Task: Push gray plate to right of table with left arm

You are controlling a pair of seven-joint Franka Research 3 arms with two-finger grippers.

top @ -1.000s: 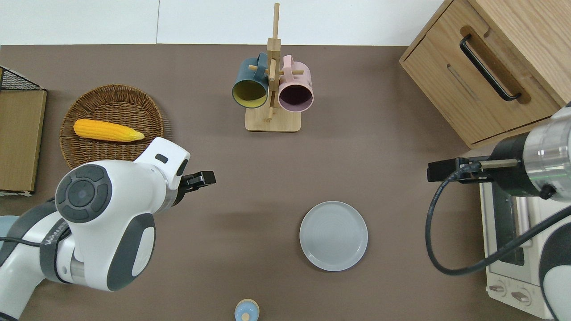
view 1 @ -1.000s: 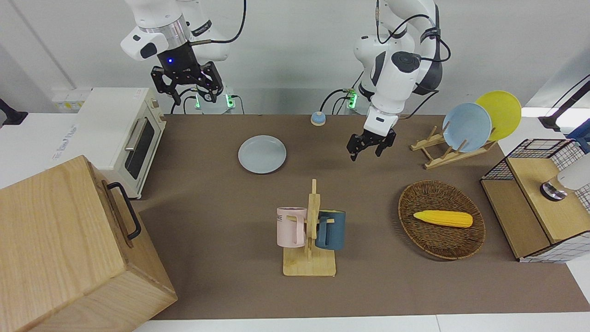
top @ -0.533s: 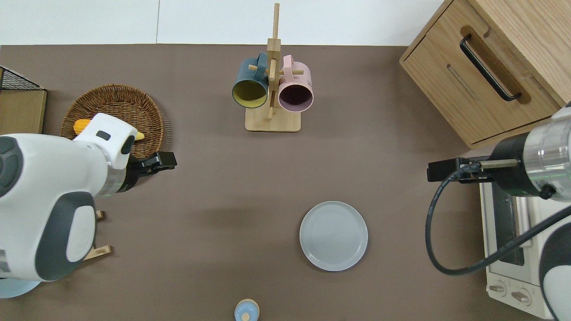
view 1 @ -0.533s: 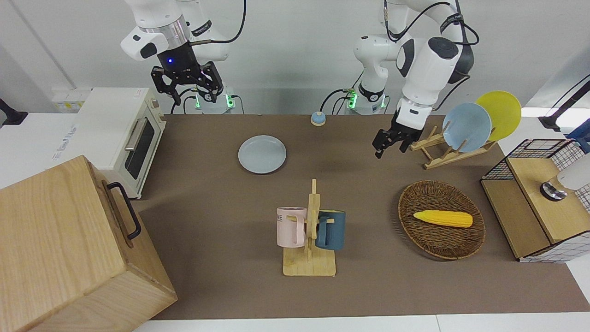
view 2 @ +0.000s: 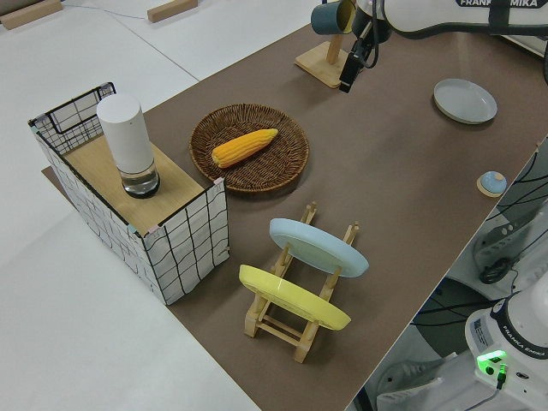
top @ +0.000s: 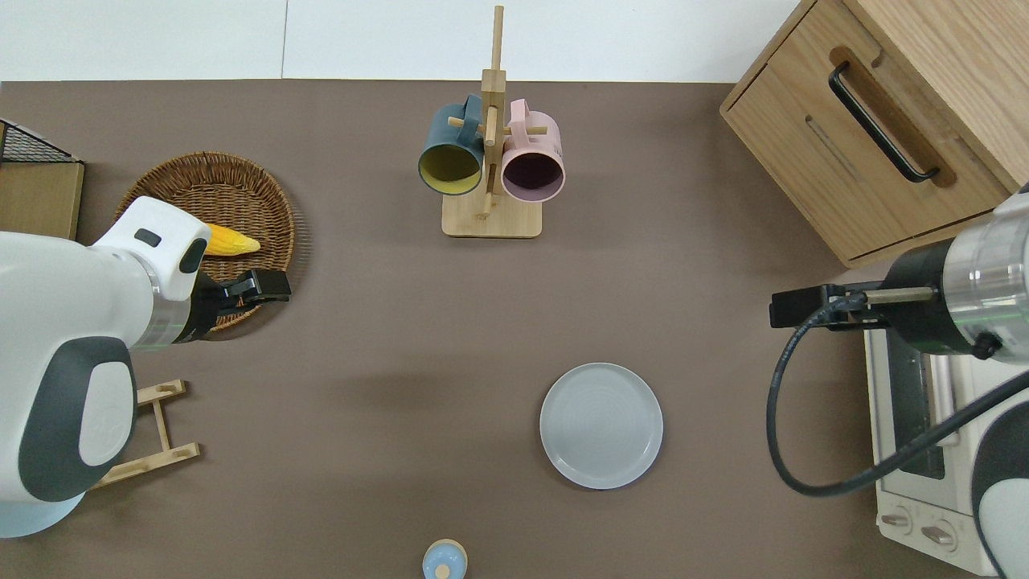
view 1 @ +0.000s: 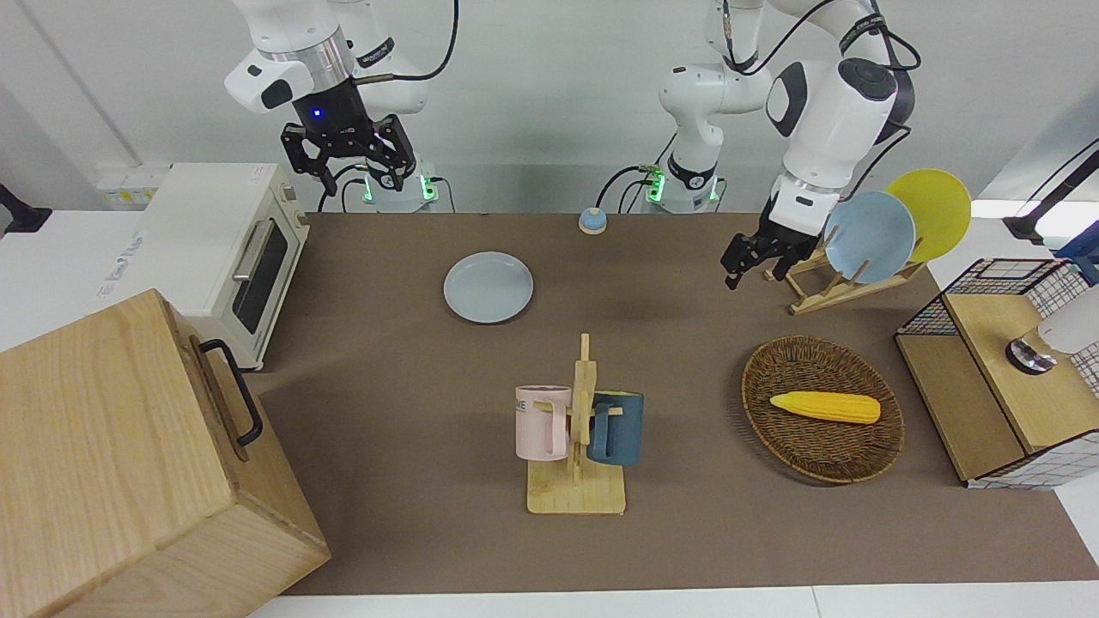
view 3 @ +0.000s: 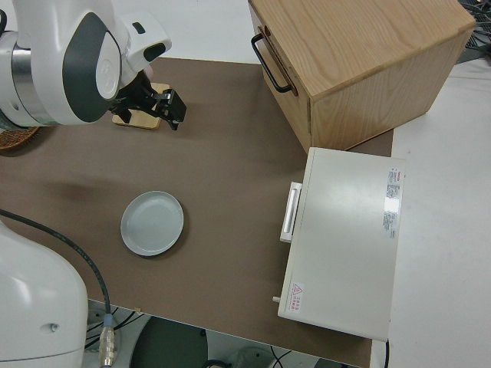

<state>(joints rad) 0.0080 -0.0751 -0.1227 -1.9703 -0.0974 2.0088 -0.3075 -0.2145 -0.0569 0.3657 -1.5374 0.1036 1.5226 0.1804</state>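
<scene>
Left gripper [top: 269,285] hung over the woven basket's [top: 241,181] rim; its fingers were fully open.
Round pale gray plate [top: 601,425] lay flat on the brown worktop [top: 386,322], untouched; right arm parked.

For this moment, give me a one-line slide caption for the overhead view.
Left gripper over the wicker basket's edge, apart from the gray plate.
</scene>
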